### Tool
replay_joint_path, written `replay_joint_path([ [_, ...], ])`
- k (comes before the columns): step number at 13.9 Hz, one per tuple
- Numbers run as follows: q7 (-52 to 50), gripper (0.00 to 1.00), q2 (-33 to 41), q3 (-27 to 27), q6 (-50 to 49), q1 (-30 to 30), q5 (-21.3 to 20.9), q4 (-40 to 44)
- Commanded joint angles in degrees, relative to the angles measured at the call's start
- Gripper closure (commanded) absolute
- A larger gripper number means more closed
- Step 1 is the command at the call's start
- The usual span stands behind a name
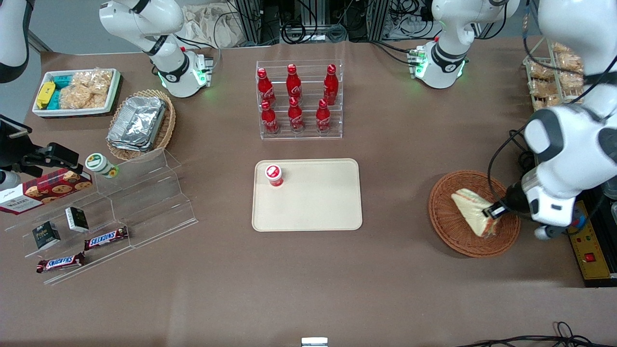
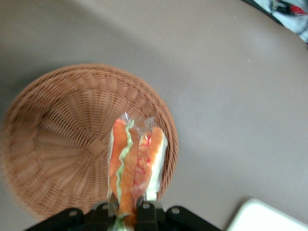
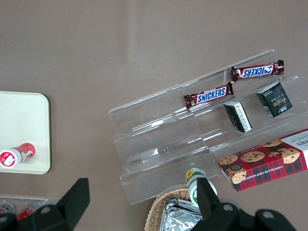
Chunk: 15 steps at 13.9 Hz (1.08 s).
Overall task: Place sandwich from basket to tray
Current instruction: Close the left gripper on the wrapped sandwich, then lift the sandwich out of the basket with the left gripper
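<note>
**Sandwich is grabbed, tray run comes next**

So the gripper [image 1: 495,210] is up above the round wicker basket [image 1: 450,226] at the working arm's end of the table, and it's clamped onto the sandwich [image 1: 475,211] by the wide filling end. In the wrist view you can see the wrapped sandwich [image 2: 134,166] pinched between the fingers [image 2: 144,211], orange and green filling edge facing the camera, with the basket [image 2: 57,139] underneath. Whether it's fully clear of the weave or just tipped up against it, I can't really say; in the front view the pointed end looks to be toward the basket's far rim.

My read: the pick is basically done and we're at the lift-and-carry stage. Next it needs to travel sideways toward the cream tray [image 1: 308,212] in the middle of the table. A corner of the tray [image 2: 269,216] already peeks into the wrist view.

One thing to watch: there's a small red-capped cup [image 1: 274,175] sitting on the tray, at the corner toward the parked arm. Plenty of bare tray nearer the basket though, so I'd drop it there. The wrapper looks slippery, so a slow move seems smart.
</note>
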<state>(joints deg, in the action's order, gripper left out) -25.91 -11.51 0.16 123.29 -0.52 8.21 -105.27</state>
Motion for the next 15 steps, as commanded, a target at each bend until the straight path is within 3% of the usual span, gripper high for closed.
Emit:
replay_joint_path([
  [1,-1.9,0.9,6.4,0.1,-12.1,-0.4,-3.2,3.9],
  [4,-4.1,0.91,10.1,-2.9,-24.5,-0.6,-4.7,10.7],
  [8,-11.9,0.91,11.9,-11.4,-38.8,-0.7,-6.9,20.6],
  [12,-26.3,0.91,12.8,-23.9,-40.2,-0.7,-7.4,21.8],
  [15,-36.8,0.91,9.6,-32.8,-36.7,-0.7,-10.9,21.4],
])
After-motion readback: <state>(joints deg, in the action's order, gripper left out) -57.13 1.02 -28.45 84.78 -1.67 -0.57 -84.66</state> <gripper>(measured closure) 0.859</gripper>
